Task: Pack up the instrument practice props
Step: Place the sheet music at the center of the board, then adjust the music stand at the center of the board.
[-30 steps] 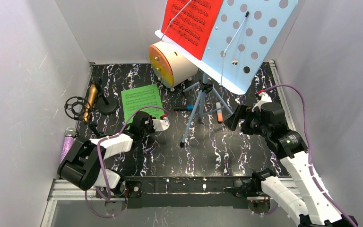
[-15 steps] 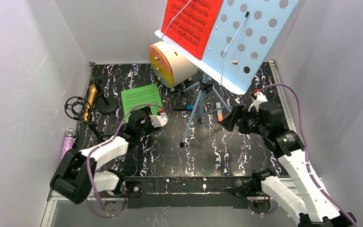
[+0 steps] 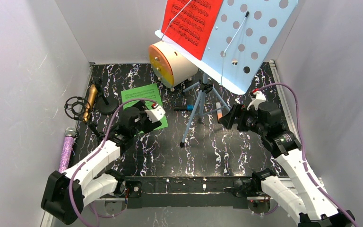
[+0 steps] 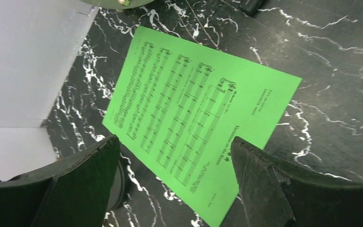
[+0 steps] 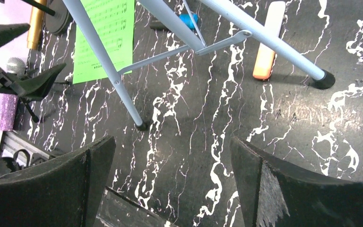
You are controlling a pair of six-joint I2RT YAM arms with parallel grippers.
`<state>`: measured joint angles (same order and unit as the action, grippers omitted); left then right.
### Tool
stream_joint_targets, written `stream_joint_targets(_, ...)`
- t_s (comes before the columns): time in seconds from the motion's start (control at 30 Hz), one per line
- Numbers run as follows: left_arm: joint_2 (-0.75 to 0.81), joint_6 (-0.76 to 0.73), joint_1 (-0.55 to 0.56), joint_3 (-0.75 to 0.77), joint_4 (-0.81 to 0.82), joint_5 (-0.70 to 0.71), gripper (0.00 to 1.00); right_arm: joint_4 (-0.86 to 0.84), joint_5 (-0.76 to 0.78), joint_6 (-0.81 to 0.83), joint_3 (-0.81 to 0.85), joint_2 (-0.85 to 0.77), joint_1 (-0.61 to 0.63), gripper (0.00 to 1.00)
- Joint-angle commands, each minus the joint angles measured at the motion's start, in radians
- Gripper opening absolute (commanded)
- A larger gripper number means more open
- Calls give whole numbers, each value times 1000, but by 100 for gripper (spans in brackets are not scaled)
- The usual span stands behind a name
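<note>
A green music sheet [image 3: 139,96] [image 4: 194,109] lies flat on the black marbled table. My left gripper [image 3: 142,120] [image 4: 174,145] hovers open over its near edge, holding nothing. A red music sheet [image 3: 191,21] rests on the pale-blue perforated stand [image 3: 257,42], whose tripod legs [image 3: 200,103] [image 5: 108,71] stand mid-table. The gold microphone [image 3: 90,100] sits in a black mount at the left, and the purple microphone [image 3: 66,149] lies by the left wall. My right gripper [image 3: 227,118] [image 5: 172,142] is open and empty, right of the tripod.
The round cream-and-orange cabinet [image 3: 170,64] stands at the back behind the tripod. An orange marker [image 3: 220,113] [image 5: 266,47] and a blue marker [image 3: 184,108] [image 5: 187,20] lie between the tripod legs. White walls close in on three sides.
My left gripper has opened and risen over the green sheet's near edge. The right arm has shifted slightly left toward the tripod, still open.
</note>
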<state>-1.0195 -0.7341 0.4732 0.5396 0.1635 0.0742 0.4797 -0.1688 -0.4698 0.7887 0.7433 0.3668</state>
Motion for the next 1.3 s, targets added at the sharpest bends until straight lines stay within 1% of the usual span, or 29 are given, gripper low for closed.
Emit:
stream_joint_targets(0.0, 48, 164, -1, 71, -79, -89, 85, -87, 38, 10, -27, -32, -3, 99)
stream_joint_targets(0.03, 45, 223, -1, 89, -93, -122, 86, -103, 45, 9, -37, -35, -3, 99)
stream_joint_targets(0.07, 40, 292, -1, 110, -98, -134, 97, -118, 47, 10, -47, -37, -3, 99)
stream_joint_targets(0.1, 34, 380, -1, 132, -98, -127, 98, -136, 43, 9, -56, -36, -3, 99)
stream_joint_targets(0.17, 23, 529, -1, 175, -98, -115, 98, -183, 33, 4, -81, -27, -3, 99)
stream_joint_targets(0.23, 23, 642, 0, 189, -70, -162, 98, -228, 24, -11, -96, -7, -3, 99)
stream_joint_targets(0.37, 33, 879, 6, 130, 111, -242, 98, -278, 28, -50, -101, 65, -3, 99)
stream_joint_targets(0.43, 28, 1001, 12, 96, 194, -229, 98, -313, 28, -76, -118, 106, -4, 99)
stream_joint_targets(0.5, 9, 1126, 13, 86, 245, -201, 98, -348, 23, -113, -134, 149, -4, 99)
stream_joint_targets(0.57, -18, 1208, 23, 71, 319, -233, 99, -397, 19, -153, -156, 190, -3, 98)
stream_joint_targets(0.63, -44, 1244, 43, 54, 402, -254, 98, -483, 20, -198, -197, 229, -5, 97)
stream_joint_targets(0.7, -75, 1247, 76, 43, 450, -256, 98, -552, 14, -240, -222, 277, -4, 96)
stream_joint_targets(0.8, -134, 1197, 153, 42, 483, -241, 96, -603, 35, -282, -226, 331, -3, 95)
stream_joint_targets(0.97, -270, 1154, 262, 40, 556, -184, 95, -657, 122, -312, -202, 409, -4, 96)
stream_joint_targets(1.07, -342, 1139, 290, 34, 606, -154, 94, -690, 144, -304, -180, 457, -6, 96)
stream_joint_targets(1.27, -438, 1079, 342, 49, 627, -118, 89, -705, 152, -290, -122, 544, -11, 96)
